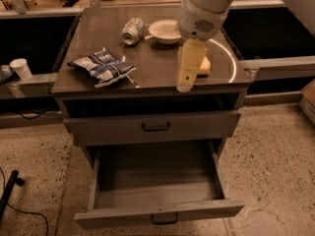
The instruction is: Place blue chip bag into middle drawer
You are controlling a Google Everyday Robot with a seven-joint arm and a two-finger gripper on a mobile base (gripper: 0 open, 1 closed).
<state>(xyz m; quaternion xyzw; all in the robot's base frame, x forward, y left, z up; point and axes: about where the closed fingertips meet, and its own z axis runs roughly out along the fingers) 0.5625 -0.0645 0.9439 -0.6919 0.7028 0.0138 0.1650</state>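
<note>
The blue chip bag [102,67] lies crumpled on the left part of the grey cabinet top [152,58]. The middle drawer [157,214] is pulled out wide at the bottom of the cabinet and nothing shows inside it. My gripper [185,84] hangs from the white arm over the right part of the cabinet top. It points down near the front edge, well to the right of the bag and apart from it. It holds nothing that I can see.
A crushed silver can [132,31] and a white bowl [165,31] sit at the back of the top. A yellow sponge [204,67] is partly hidden behind the gripper. The upper drawer [155,127] is closed. A white cup [20,68] stands on the left ledge.
</note>
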